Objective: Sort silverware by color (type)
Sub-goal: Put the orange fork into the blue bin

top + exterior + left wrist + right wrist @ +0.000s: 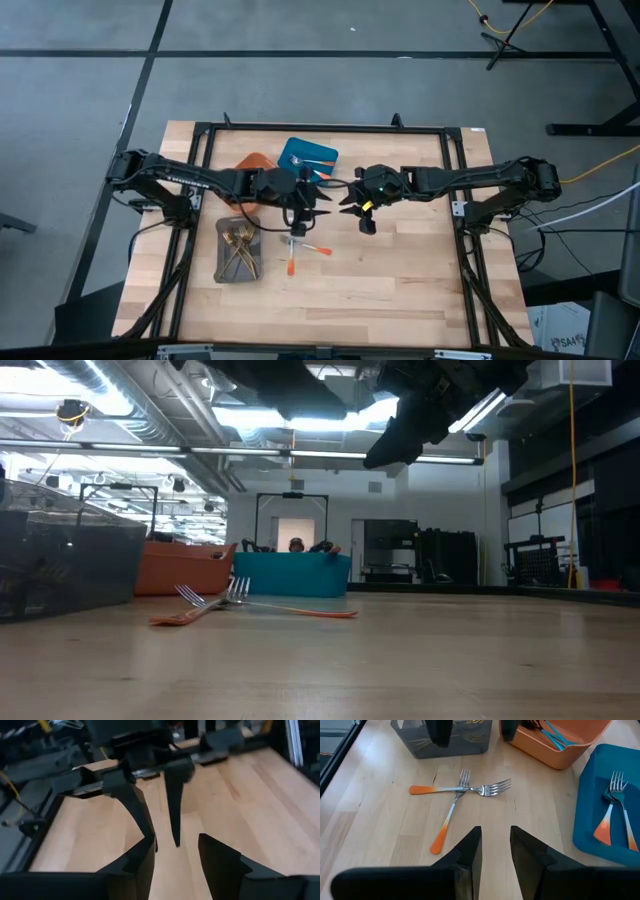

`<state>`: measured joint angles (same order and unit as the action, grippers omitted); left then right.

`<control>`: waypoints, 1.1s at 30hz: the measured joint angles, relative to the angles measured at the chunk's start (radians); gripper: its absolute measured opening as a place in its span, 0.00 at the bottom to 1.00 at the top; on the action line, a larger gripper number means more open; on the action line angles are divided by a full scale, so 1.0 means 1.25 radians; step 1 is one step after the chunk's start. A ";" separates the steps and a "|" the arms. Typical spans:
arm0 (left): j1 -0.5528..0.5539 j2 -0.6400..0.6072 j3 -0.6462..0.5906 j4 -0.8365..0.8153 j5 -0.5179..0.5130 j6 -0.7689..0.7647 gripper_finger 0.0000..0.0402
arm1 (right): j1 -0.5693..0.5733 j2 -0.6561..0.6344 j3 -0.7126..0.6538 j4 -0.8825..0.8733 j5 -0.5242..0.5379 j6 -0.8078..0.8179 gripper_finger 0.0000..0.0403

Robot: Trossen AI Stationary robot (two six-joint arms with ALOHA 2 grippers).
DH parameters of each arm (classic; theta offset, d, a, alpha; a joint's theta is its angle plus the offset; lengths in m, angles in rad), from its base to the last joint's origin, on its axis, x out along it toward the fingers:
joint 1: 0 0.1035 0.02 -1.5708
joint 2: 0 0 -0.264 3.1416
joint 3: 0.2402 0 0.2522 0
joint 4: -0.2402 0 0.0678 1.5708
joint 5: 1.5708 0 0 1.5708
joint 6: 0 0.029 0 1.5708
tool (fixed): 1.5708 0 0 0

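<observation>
Nearest the table's (400, 280) front edge we saw two orange-handled forks (455, 802) lying crossed on the bare wood, tines overlapping, near the middle of the surface. Just to their left stood the grey tray (238, 250) holding gold-coloured pieces (240, 245). Above the forks hung the left gripper (297, 215), its fingers part open and empty; the right gripper (352, 208) hovered beside it, its fingers a narrow gap apart with nothing between them. Farther back, toward the rear edge, sat the orange tray (560, 747) and the blue tray (607, 805). The right wrist view showed their contents best: blue-handled pieces (555, 735) in the orange tray, two orange-handled forks (612, 815) in the blue one. The low view showed only the tray walls.
</observation>
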<state>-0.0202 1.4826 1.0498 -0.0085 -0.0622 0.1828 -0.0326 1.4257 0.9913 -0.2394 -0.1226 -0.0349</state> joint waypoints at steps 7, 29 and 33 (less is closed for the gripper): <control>0.000 0.000 0.000 -0.150 0.038 0.223 0.36 | 0.000 -0.043 0.000 -0.004 0.000 0.000 0.23; -0.056 0.184 0.000 -0.365 -0.029 0.619 0.36 | 0.000 -0.180 0.000 -0.043 -0.077 0.000 0.23; -0.071 0.188 0.000 -0.388 -0.055 0.659 0.36 | 0.000 -0.189 0.000 -0.045 -0.077 0.000 0.23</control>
<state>-0.1084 1.7176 1.0496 -0.4941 -0.1314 1.0066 -0.0322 1.1889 0.9913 -0.2956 -0.2188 -0.0349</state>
